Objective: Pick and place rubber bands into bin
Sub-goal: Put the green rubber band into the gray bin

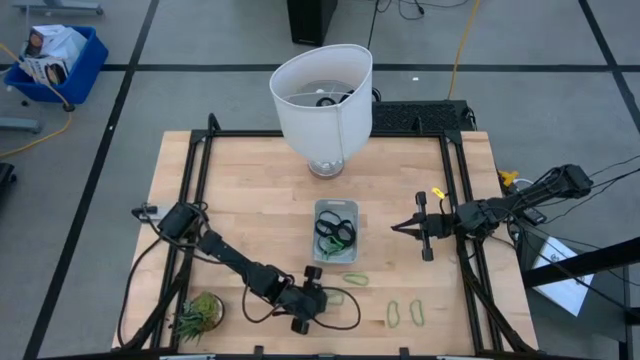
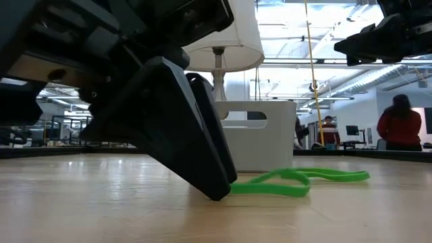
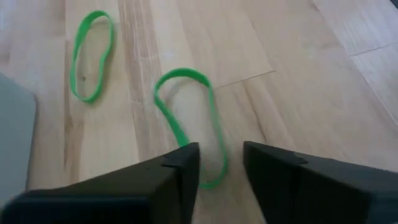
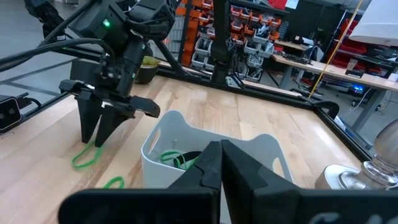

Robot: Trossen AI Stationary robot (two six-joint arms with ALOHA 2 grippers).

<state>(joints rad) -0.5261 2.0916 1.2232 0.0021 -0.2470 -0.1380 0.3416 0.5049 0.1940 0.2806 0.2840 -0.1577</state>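
Dark fingers [image 3: 186,180] of the left gripper [image 3: 221,177] are filling the near edge of the left wrist view, standing a little apart and straddling one end of a green rubber band [image 3: 189,121] that is lying flat on the table [image 3: 298,74]. Whether the strand is pinched yet cannot be told; in the low view a fingertip is touching the wood right at the band's end. From the bin [image 1: 336,232], this band is lying at about seven o'clock, near the table's front edge, with a second green loop [image 3: 92,55] just beside it and two more [image 1: 405,314] at about five o'clock. Several bands are already resting inside the bin. The right gripper [image 4: 221,165] is hovering at the bin's three o'clock, fingers pressed together and empty.

Risk is sitting in the thinness of the band: the fingers are likely to be closing over it without catching, or pushing it along the wood. A floppy loop could also be snagging its neighbour, or slipping free on the way over.
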